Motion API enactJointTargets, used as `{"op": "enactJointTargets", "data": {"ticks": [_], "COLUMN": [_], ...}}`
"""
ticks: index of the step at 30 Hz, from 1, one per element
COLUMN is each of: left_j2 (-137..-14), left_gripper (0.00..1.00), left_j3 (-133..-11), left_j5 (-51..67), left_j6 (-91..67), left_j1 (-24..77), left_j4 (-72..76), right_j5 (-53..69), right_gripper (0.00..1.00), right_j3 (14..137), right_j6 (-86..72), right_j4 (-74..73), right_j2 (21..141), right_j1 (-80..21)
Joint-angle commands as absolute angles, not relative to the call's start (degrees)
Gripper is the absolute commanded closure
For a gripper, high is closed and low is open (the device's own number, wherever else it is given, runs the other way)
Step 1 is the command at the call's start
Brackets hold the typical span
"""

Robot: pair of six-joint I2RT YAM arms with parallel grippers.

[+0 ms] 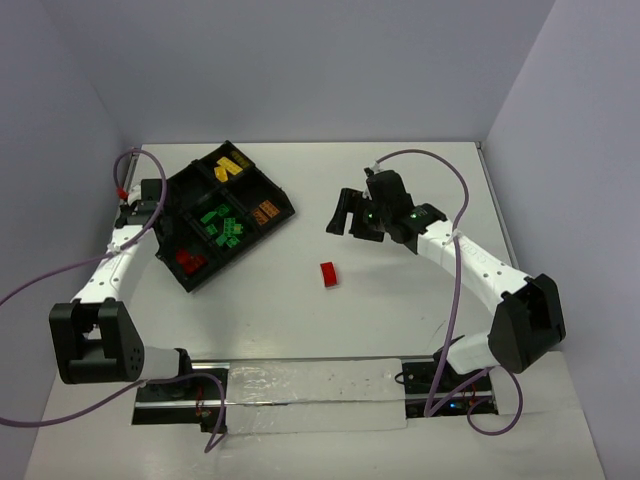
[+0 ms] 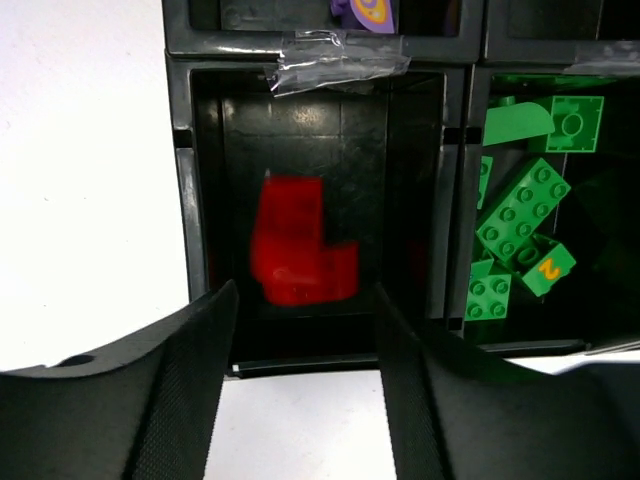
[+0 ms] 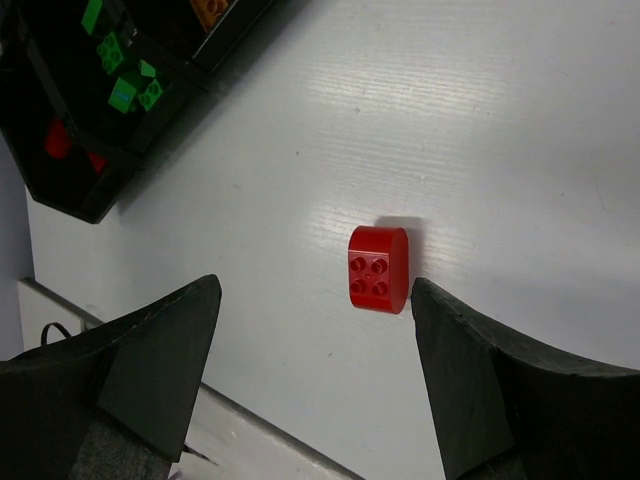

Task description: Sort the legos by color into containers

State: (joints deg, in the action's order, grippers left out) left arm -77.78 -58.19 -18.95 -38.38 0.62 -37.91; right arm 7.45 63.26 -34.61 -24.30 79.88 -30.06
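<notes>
Left tool (image 2: 304, 292) released over red bricks (image 2: 300, 245) in tray (image 2: 455, 200); right tool (image 1: 350, 220) spread wide, loose red block (image 1: 328, 273) on worktop (image 1: 400, 300) at its 7 o'clock

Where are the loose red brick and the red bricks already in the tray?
loose red brick (image 3: 373, 275): right wrist view, on its studded face.
red bricks in the tray (image 2: 298, 245): left wrist view, middle of the red pile.
</notes>
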Motion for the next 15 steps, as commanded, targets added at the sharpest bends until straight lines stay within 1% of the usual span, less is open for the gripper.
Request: {"op": "enactJointTargets", "data": {"ticks": [1, 2, 3, 5, 9, 15], "left_j2": [-77.12, -76.96, -76.81, -76.15, -74.93, -81.75], "left_gripper": [0.3, 0.24, 0.23, 0.24, 0.26, 0.24], "left_j3": [-60.31, -60.87, -61.09, -61.63, -62.18, -66.78], "left_j5": [-17.94, -18.17, -18.1, -17.45, -12.41, -10.47], "left_j6": [-37.09, -37.07, -37.0, -36.98, -36.6, -40.38], "left_j1": [2.87, 3.83, 5.18, 7.28, 17.49, 31.55], "left_j4": [-36.23, -36.8, -37.09, -37.21, -35.2, -36.92], "right_j5": [5.8, 5.77, 5.62, 4.53, 0.45, -4.96], "right_gripper": [0.16, 0.16, 0.16, 0.16, 0.15, 0.15], "right_j3": [63.04, 63.14, 63.28, 63.37, 63.15, 60.31], "right_j6": [-33.75, -33.8, -34.01, -34.19, -34.54, -35.51], "right_j4": [-24.02, -24.08, -24.08, -24.2, -25.66, -27.1], "right_j2": [77.48, 77.62, 77.69, 77.35, 75.77, 71.61], "right_j1": [-30.15, -30.15, -30.15, -30.09, -29.84, -26.27]}}
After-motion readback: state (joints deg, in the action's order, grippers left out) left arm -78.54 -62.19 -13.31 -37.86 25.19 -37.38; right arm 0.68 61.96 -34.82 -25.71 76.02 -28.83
